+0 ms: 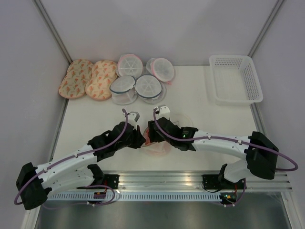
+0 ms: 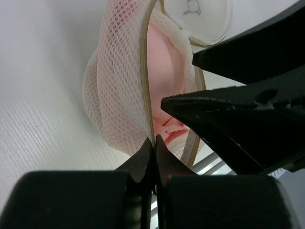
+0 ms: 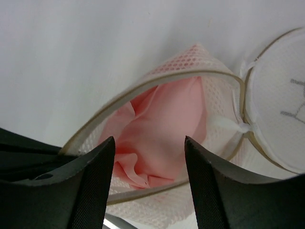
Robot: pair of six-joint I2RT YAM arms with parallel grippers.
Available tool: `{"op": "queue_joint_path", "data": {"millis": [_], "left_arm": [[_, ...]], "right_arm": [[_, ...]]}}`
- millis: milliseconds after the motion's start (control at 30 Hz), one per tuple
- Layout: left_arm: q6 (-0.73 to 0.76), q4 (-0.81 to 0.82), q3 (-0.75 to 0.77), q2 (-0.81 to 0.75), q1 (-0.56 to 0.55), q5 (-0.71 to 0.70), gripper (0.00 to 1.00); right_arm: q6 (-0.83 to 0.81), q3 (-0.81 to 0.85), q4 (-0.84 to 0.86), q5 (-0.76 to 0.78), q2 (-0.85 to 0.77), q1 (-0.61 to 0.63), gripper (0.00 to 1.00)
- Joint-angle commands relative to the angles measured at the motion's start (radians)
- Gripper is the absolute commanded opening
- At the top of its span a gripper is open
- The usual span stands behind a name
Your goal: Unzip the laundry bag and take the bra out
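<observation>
The bag (image 3: 190,62) lies at the middle of the surface (image 1: 95,119) in the top view, between the two arms. Its zip is already open most of the way round, and its round face with the scribble is flipped aside at the right of the right wrist view. The bra (image 3: 162,119) sits inside the mouth as a crumpled pink fold.

The left gripper (image 2: 153,150) is pinched together on the zip band at the bag's lower rim. The right gripper (image 3: 149,138) has its fingers apart and points into the opening; it is not yet on the fabric.

Both things look light and limp. The mesh will probably sag and drag along if nothing pins it, so the hold on the rim matters. The bra is soft and likely to bunch or snag on the zip teeth. The raised fold low in the opening seems the best place to pinch.

Count:
- One bag and one bra.
- Two orange oval pouches (image 1: 76,78) at upper left.
- Four white round pouches (image 1: 129,64) visible beside them; I cannot tell if more are hidden.
- One white basket (image 1: 236,78) at upper right.
</observation>
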Motion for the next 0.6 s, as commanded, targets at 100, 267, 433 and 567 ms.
{"op": "queue_joint_path", "data": {"millis": [100,267,433,567], "left_arm": [[-0.037,0.038,-0.014,-0.054,-0.004,-0.003,0.02],[-0.043,0.038,-0.009,-0.083,-0.003,-0.016,0.02],[-0.048,0.044,-0.014,-0.097,-0.003,-0.019,0.02],[-0.055,0.053,-0.023,-0.094,-0.003,-0.013,0.02]], "right_arm": [[-0.025,0.028,0.190,-0.135,0.074,-0.054,0.65],[-0.019,0.096,0.148,-0.144,0.184,-0.054,0.61],[-0.012,0.108,0.200,-0.203,0.244,-0.054,0.56],[0.010,0.105,0.286,-0.291,0.287,-0.054,0.40]]}}
